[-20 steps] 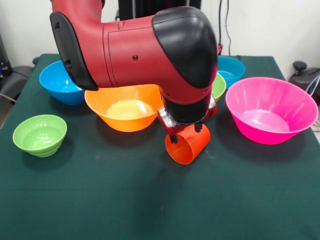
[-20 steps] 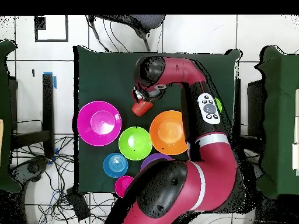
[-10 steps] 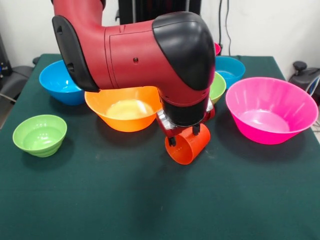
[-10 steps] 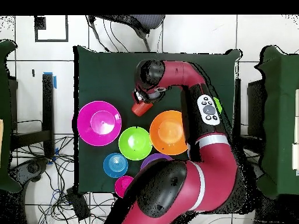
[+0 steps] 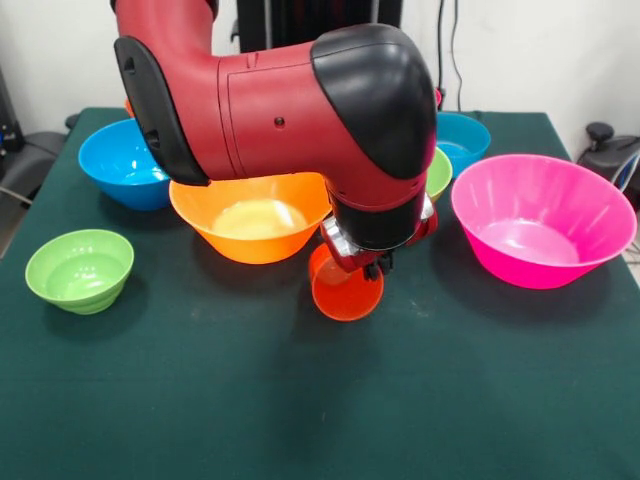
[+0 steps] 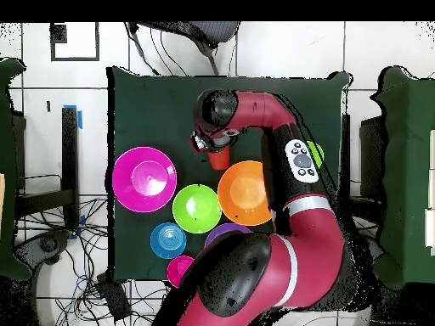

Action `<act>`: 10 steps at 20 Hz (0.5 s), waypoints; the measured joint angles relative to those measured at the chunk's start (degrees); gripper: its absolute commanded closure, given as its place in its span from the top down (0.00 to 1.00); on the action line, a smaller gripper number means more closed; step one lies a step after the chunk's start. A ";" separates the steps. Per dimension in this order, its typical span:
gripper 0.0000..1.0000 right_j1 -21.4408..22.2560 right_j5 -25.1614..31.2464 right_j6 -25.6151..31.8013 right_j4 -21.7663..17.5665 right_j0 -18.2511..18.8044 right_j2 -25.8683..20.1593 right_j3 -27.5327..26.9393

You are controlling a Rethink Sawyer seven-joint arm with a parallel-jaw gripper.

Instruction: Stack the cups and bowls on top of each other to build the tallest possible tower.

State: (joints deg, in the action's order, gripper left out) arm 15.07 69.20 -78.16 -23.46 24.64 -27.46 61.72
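Pincer (image 5: 372, 268) clamped on orange-red cup (image 5: 345, 288), tilted, just beside large orange bowl (image 5: 250, 215).

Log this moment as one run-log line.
claw: shut on cup | cup: on table, tilted, beside large orange bowl | tower: not started

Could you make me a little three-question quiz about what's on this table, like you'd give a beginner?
1. True or false: the claw holds the orange-red cup.
2. Which bowl sits right behind that cup in the front view: A pink, B large orange, C small green?
3. Fill in: the big pink bowl is ____ inside.

Key: 1 true; 2 B, the large orange bowl; 3 empty.
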 measured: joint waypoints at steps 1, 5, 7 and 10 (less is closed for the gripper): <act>0.00 -0.06 0.00 0.00 0.01 0.00 0.00 0.01; 0.00 -0.07 0.00 0.00 0.01 0.00 0.00 0.18; 0.00 0.01 0.00 0.00 0.01 0.00 0.02 0.36; 0.00 0.28 0.00 0.00 0.00 0.04 0.06 1.13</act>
State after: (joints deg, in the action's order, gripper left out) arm 15.35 69.20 -78.16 -23.46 24.68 -27.41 62.85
